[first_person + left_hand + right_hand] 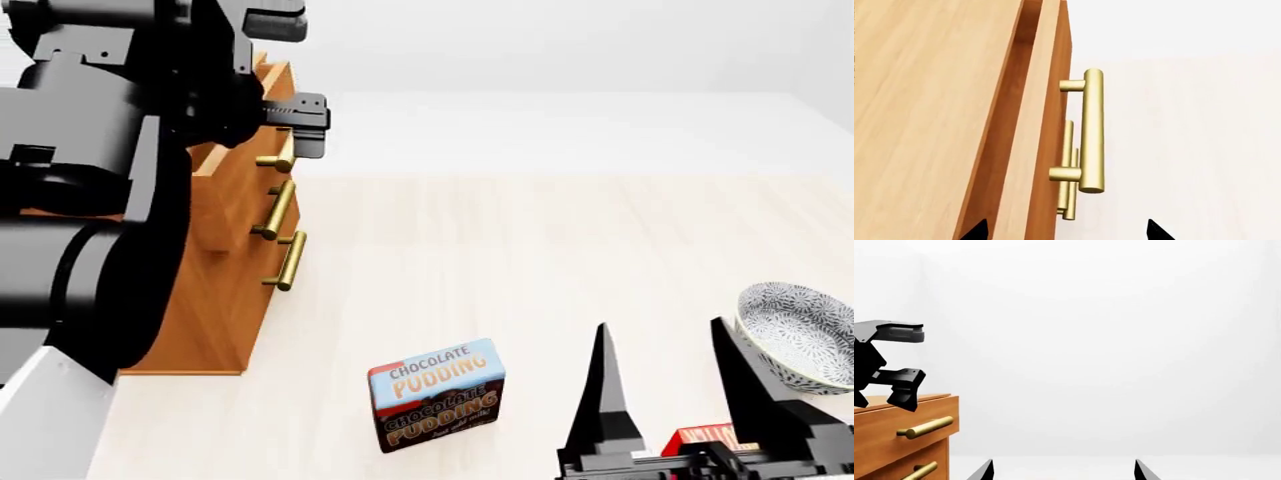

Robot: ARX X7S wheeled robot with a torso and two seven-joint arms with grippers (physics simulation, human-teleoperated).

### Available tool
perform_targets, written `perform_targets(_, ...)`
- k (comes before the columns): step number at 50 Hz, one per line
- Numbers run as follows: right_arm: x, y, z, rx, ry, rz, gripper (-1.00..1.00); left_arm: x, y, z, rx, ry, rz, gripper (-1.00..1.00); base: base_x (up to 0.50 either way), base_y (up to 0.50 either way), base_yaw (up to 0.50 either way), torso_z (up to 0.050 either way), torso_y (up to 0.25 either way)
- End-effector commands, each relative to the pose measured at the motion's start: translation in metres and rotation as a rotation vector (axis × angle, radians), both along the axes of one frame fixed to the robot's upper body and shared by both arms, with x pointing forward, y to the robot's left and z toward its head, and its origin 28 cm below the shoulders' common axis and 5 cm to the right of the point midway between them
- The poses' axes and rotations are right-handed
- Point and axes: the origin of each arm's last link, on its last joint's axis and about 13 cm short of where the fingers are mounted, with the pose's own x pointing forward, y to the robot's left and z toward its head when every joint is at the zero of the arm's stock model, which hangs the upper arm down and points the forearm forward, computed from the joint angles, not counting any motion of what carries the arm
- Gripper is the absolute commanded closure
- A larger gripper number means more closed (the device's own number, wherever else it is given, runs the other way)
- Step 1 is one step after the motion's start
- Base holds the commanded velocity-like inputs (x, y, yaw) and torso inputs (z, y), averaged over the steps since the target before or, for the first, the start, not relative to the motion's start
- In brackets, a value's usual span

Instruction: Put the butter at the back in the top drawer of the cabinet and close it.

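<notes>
The light-brown cabinet stands at the left. Its top drawer looks pulled out a crack, with a dark gap behind its front. My left gripper is open, and the top drawer's brass handle lies just ahead of its black fingertips. In the head view the left gripper is at that handle. My right gripper is open and empty above the red butter box, which is mostly hidden under it. In the right wrist view the right gripper faces the bare white wall.
A blue-and-brown chocolate pudding box stands on the pale floor in front of the cabinet. A patterned bowl sits at the right edge. Two lower drawers with brass handles are shut. My left arm fills the head view's left side.
</notes>
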Motion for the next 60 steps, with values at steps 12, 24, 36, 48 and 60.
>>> perform_targets(12, 0.003, -0.001, -0.002, -0.003, 0.01, -0.008, -1.0, 0.004, 0.004, -0.014, 0.019, 0.004, 0.032, -1.0, 0.0, 0.0, 0.0, 0.0, 0.0)
perform_targets(24, 0.002, -0.001, -0.001, -0.001, 0.006, -0.008, -1.0, 0.005, 0.002, -0.023, 0.016, 0.024, 0.023, -1.0, 0.0, 0.0, 0.0, 0.0, 0.0)
perform_targets(36, 0.001, -0.001, -0.001, 0.002, 0.005, -0.007, -1.0, 0.007, 0.0, -0.036, 0.003, 0.051, 0.01, -1.0, 0.0, 0.0, 0.0, 0.0, 0.0)
perform_targets(48, 0.0, -0.001, -0.003, 0.006, 0.005, -0.007, -1.0, 0.008, -0.005, -0.051, -0.012, 0.078, -0.008, -1.0, 0.0, 0.0, 0.0, 0.0, 0.0)
perform_targets(60, -0.001, -0.001, -0.002, 0.008, 0.001, -0.006, -1.0, 0.009, -0.013, -0.058, -0.028, 0.096, -0.041, -1.0, 0.0, 0.0, 0.0, 0.0, 0.0)
